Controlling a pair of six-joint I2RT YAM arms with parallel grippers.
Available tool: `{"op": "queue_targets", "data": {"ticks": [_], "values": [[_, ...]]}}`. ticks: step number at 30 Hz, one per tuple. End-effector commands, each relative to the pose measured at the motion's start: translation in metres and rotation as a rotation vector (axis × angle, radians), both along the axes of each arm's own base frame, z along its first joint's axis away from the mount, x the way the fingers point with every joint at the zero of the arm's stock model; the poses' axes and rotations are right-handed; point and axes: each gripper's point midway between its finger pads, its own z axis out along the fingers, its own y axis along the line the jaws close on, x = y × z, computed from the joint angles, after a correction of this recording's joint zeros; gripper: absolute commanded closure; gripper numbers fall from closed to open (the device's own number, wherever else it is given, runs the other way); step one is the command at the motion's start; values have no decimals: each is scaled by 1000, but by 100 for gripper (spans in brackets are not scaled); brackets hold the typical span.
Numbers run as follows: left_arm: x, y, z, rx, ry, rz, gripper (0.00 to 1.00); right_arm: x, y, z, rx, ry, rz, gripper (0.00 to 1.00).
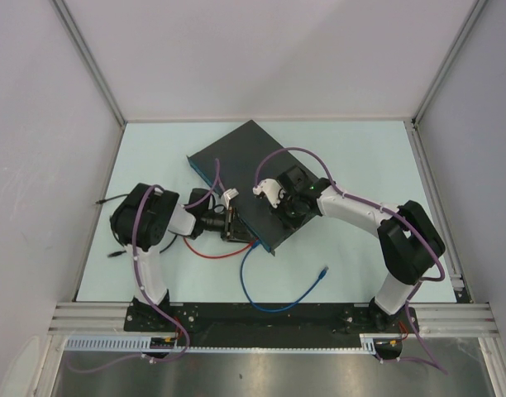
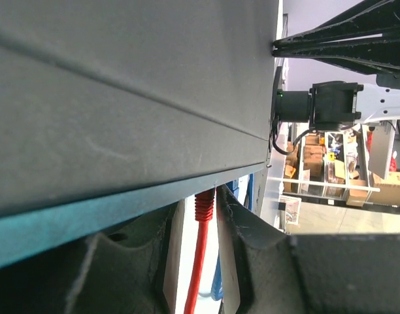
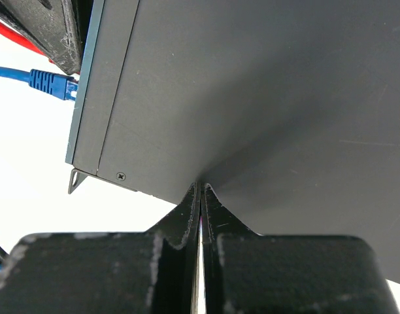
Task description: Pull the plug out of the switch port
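The left gripper is reaching in at the switch's teal edge with its jaws standing partly apart, and the red plug is sitting between the two fingers. A pale sliver is showing between the plug and the finger on the left of the wrist view; on the other side I cannot tell whether the finger is touching it. The plug is seated in a socket on that teal edge, and its red cable is trailing away across the table towards the left arm. The right gripper is pressed together with nothing between its fingers, and its tip is bearing down on the switch's flat dark top, inboard of the near corner with the small mounting ear. The switch is lying flat and skewed near the middle of the table, its socket edge facing the left arm. Further along that edge a blue plug is sitting in another socket. In the top view a blue cable is looping towards the arm bases and ending in a loose connector on the bare table, well apart from the switch.
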Motion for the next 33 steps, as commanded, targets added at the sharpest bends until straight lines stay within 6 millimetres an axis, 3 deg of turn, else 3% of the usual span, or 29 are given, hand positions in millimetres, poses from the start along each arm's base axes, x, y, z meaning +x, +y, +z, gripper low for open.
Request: {"op": "queue_targets", "data": {"ticks": [1,12,24,27,33], "values": [[11,-16,9,-47,-59,-40,69,4,3,4,1,-29,9,100],[24,-26,12,-45,-32,15,65,4,1,3,-8,-28,7,100],[24,-8,17,56,-128,212,57,0,6,-4,-13,-14,19,99],[19,-2,11,75,-116,261,57,-3,9,-6,-13,-8,28,99],[22,-9,14,15,-68,295,58,-9,18,-11,-23,-18,66,99]]}}
